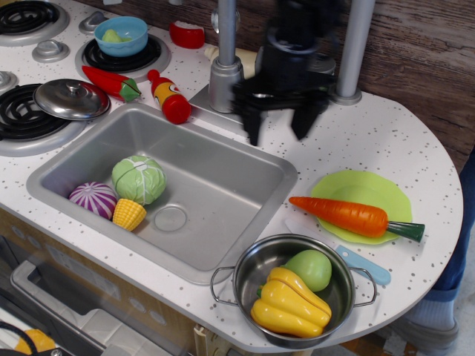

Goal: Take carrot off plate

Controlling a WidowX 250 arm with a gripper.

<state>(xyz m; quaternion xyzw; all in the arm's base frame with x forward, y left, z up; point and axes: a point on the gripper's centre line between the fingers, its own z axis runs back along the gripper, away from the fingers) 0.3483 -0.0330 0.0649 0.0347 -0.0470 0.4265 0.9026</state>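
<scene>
The orange carrot with a dark green stem tip lies across the front of the lime-green plate on the counter at the right; its pointed end reaches past the plate's left rim. My gripper is black, blurred by motion, and hangs open and empty over the counter at the sink's back right corner, up and to the left of the plate. It is apart from the carrot.
A steel pot with a yellow bell pepper and a green fruit stands in front of the plate. A blue knife lies beside it. The sink holds a cabbage, an onion and corn. The faucet, a post and a ketchup bottle stand behind.
</scene>
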